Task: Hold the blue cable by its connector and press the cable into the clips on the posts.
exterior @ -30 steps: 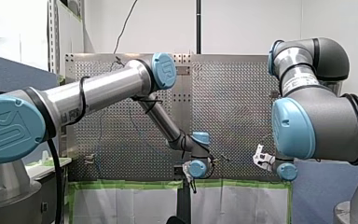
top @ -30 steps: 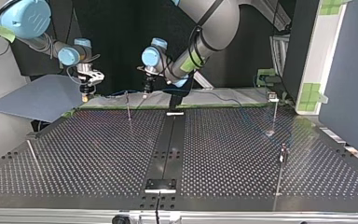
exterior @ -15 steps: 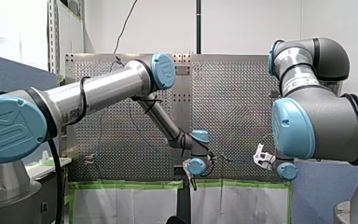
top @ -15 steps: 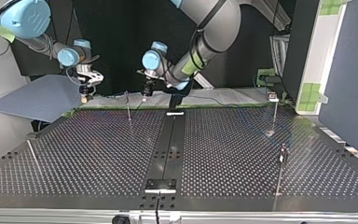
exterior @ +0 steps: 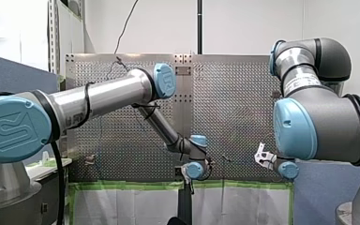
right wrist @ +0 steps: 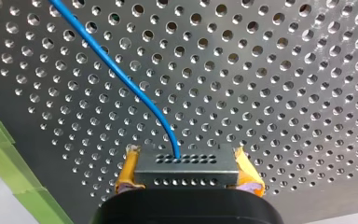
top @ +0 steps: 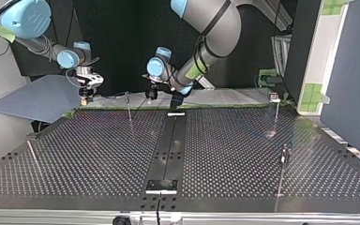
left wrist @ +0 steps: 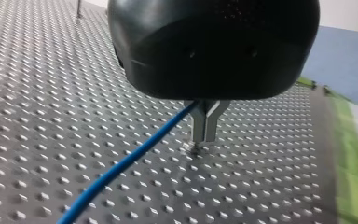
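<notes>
While my right claw (right wrist: 185, 162) clamps the connector (right wrist: 186, 175), a small perforated metal block, between its yellow pads (right wrist: 127, 170), the blue cable (right wrist: 116, 70) leaves the middle of the block's upper face. It curves away over the perforated tabletop (right wrist: 284, 84). A strip of green tape (right wrist: 14, 186) runs along the tabletop's edge beside this claw.

My left claw (left wrist: 205, 133) has its metal fingers (left wrist: 199, 126) clenched together. The cable runs in between them near their base, so it is pinched there. From the fingers the cable slopes down and away over the tabletop. The fingertips hang just above the surface.

Seen from across the tabletop, both claws work at its far edge. My right claw is at the far left, and my left claw is near the middle. A thin upright post (top: 128, 105) stands between them, nearer my left claw. A faint blue line of cable stretches along the far edge from one claw toward the other. Two more posts stand well apart on the right: one at the far right (top: 275, 110), topped by a small clip, and another (top: 284, 159) nearer.
</notes>
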Motion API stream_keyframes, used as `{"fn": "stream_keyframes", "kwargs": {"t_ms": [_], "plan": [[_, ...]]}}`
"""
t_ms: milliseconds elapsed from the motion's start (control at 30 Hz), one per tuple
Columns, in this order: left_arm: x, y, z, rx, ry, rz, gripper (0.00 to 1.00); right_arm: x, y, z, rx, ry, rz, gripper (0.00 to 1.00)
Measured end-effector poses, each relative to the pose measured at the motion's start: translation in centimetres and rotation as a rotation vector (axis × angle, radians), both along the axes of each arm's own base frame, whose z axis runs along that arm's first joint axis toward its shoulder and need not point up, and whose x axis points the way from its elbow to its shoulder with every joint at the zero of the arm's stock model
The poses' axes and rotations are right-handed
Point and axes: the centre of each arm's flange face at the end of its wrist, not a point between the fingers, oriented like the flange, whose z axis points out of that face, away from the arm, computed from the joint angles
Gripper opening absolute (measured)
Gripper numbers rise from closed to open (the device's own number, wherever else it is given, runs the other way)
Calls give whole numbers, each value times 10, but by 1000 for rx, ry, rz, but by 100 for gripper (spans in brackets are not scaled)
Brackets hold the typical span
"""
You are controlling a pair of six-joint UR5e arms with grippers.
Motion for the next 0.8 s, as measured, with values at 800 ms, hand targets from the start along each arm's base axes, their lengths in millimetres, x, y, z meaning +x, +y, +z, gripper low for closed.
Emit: {"fn": "stream_keyframes", "kwargs": {"t_ms": [800], "plan": [[38,-2,23,37,14,4,0,-17,-24,12,-21,-17,-29,0]]}}
